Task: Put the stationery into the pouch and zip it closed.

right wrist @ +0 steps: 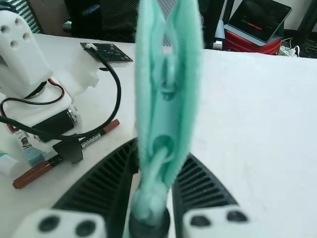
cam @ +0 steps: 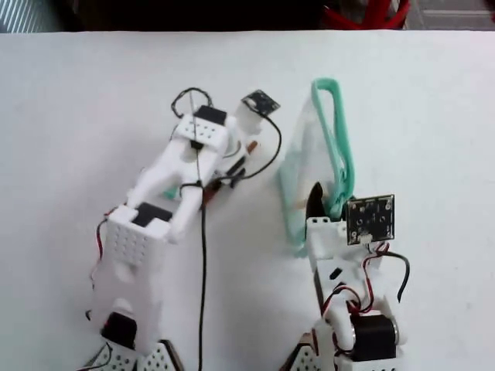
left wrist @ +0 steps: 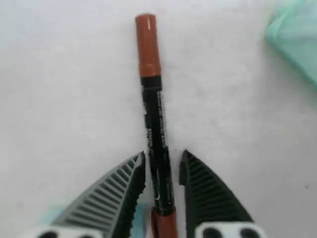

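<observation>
Left claw (left wrist: 164, 154), narrowly open, straddles the brown-capped marker (left wrist: 151, 89), ready to pinch; right claw (right wrist: 161, 151) clamps the green pouch (right wrist: 166, 74) upright, likely steadying its mouth.

Arm and tool status: left tool parted, right tool clamped.

The left arm (cam: 166, 174) is extended forward and slants toward the right arm (cam: 329, 243). The left tool (left wrist: 162, 158) sits low at the surface (cam: 77, 116) with its jaws slightly apart. The right arm is folded near its base. The right tool (right wrist: 161, 154) points forward, jaws pinched on the pouch (right wrist: 168, 74).
</observation>
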`<state>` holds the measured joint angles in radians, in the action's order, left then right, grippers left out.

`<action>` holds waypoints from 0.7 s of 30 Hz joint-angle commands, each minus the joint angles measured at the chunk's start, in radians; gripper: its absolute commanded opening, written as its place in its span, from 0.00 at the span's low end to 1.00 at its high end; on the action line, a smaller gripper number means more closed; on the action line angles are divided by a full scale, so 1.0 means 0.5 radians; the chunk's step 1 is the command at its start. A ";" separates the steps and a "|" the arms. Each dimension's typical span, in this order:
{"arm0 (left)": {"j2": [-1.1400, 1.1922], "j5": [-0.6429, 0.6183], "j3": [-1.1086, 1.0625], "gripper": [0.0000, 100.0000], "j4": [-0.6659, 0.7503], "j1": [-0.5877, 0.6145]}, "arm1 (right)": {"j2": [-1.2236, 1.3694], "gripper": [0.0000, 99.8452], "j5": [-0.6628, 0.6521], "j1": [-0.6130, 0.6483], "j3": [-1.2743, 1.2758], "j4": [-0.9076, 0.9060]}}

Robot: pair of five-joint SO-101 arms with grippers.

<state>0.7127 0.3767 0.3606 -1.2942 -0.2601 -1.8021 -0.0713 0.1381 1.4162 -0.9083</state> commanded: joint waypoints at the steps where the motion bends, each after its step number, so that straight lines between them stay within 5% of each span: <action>1: 0.002 0.015 0.083 0.02 -0.034 -0.017 | 0.005 0.02 -0.028 0.008 0.012 0.008; 9: -0.146 -0.092 0.092 0.03 -0.230 -0.130 | 0.005 0.02 -0.028 0.002 0.012 0.011; 21: -1.695 -0.540 -0.393 0.03 -0.144 -0.164 | 0.005 0.02 -0.031 0.014 0.012 0.011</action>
<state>0.2079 0.1803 0.2440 -1.4308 -0.3107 -1.8021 -0.0713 0.1381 1.4162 -0.9083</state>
